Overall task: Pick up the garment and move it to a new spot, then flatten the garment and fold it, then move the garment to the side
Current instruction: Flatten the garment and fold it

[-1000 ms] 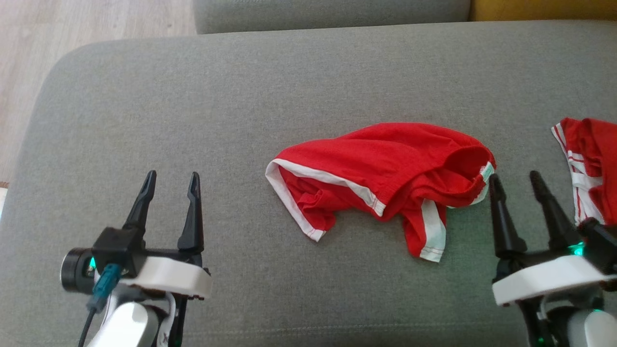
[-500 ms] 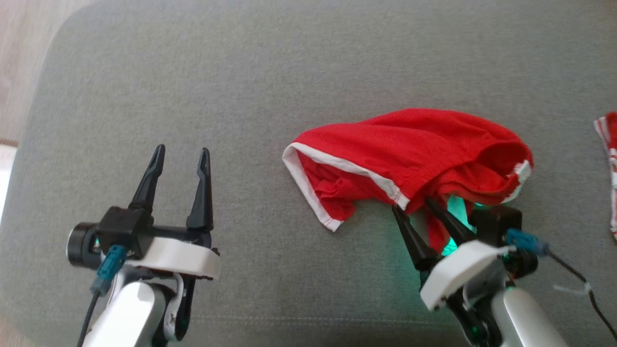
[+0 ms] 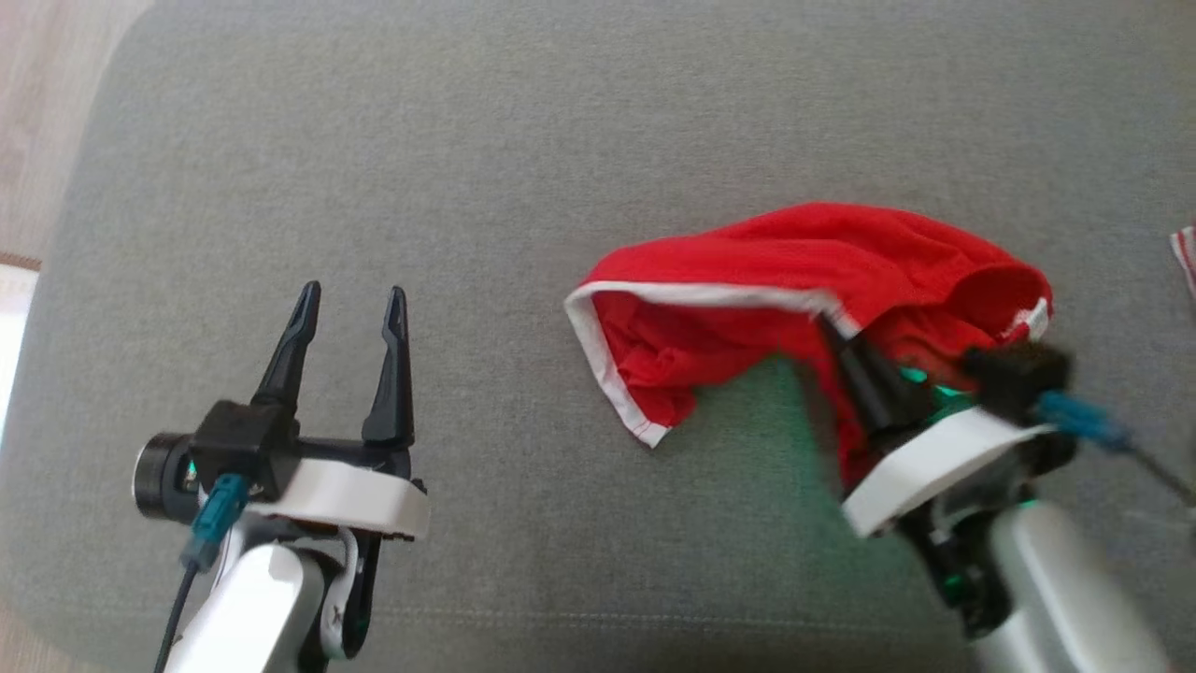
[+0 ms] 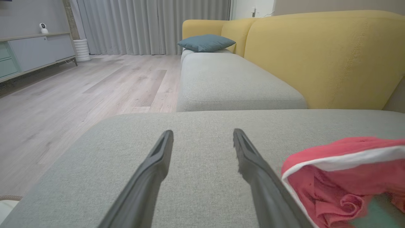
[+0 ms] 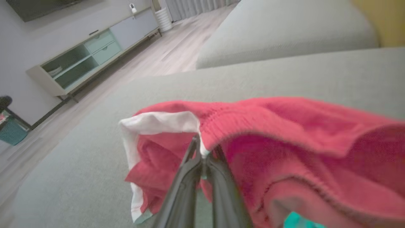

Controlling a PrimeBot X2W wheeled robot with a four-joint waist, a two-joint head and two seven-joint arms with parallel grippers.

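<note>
Garment [image 3: 794, 271] of red ribbed knit, trimmed with smooth white bands along its hems, lies crumpled right of centre on a grey woven sofa seat [image 3: 467, 168]. Its body is bunched into a soft hump, and one white-edged opening gapes toward the robot's left, showing loose red folds inside. The right gripper [image 5: 204, 152] has its two long dark fingers pressed together on the white-banded hem at the near edge, pinching it, with red fabric draped over and around the fingertips; that arm is blurred in the head view. The left gripper [image 3: 353, 294] hangs over bare cushion well apart from the cloth, its tapered black fingers spread wide and holding nothing. A scrap of red-and-white striped cloth [image 3: 1185, 252] shows at the seat's far right edge. Beyond the seat stand a mustard-yellow stitched backrest [image 4: 316, 53], a blue-grey pillow [image 4: 205, 42] and pale wood-plank flooring [image 4: 79, 88].
</note>
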